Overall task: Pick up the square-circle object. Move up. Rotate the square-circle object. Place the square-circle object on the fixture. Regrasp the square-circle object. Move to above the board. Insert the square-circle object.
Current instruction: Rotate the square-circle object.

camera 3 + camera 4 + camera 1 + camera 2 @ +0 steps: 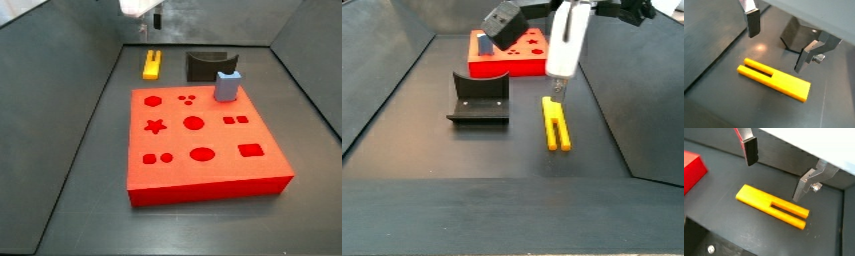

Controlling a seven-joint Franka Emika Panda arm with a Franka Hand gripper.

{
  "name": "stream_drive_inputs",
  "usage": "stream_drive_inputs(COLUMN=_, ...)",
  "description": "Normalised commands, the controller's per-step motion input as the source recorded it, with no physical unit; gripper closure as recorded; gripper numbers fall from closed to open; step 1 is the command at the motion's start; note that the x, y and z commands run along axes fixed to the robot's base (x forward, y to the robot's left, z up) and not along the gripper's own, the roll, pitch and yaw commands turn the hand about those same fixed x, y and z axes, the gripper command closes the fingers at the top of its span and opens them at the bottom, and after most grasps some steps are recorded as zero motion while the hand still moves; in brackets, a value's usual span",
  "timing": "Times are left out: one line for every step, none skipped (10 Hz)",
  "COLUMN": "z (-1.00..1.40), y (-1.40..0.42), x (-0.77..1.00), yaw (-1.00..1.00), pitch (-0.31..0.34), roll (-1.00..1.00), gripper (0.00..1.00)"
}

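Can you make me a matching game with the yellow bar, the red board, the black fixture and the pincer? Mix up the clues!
Things:
1. square-circle object
2. board
3. fixture
4. pincer

Clues:
A. open, hanging just above the yellow bar
B. red, with shape holes in its top
C. yellow, lying flat on the floor
D. black, standing on the floor beside the yellow bar

Pairs: 1-C, 2-B, 3-D, 4-A

Dark grey matte floor (pixel 80 190), sloped dark grey side walls (pixel 376 70), soft overhead light glare
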Motion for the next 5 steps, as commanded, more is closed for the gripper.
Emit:
stream_drive_inputs(z=-0.04, y=0.0, x=0.03, yaw=1.0, pitch=-0.004, roll=0.0, gripper=0.0)
stream_drive_inputs(z=-0.04, y=0.0, x=0.03, yaw=1.0, pitch=-0.004, roll=0.0, gripper=0.0)
stream_drive_inputs(z=-0.04, y=0.0, x=0.03, yaw=1.0, pitch=-0.004, roll=0.0, gripper=0.0)
stream_drive_inputs(z=-0.04, y=0.0, x=0.03, yaw=1.0, pitch=-0.004, roll=0.0, gripper=0.0)
stream_drive_inputs(z=-0.04, y=0.0, x=0.03, yaw=1.0, pitch=-0.005, roll=0.0, gripper=0.0)
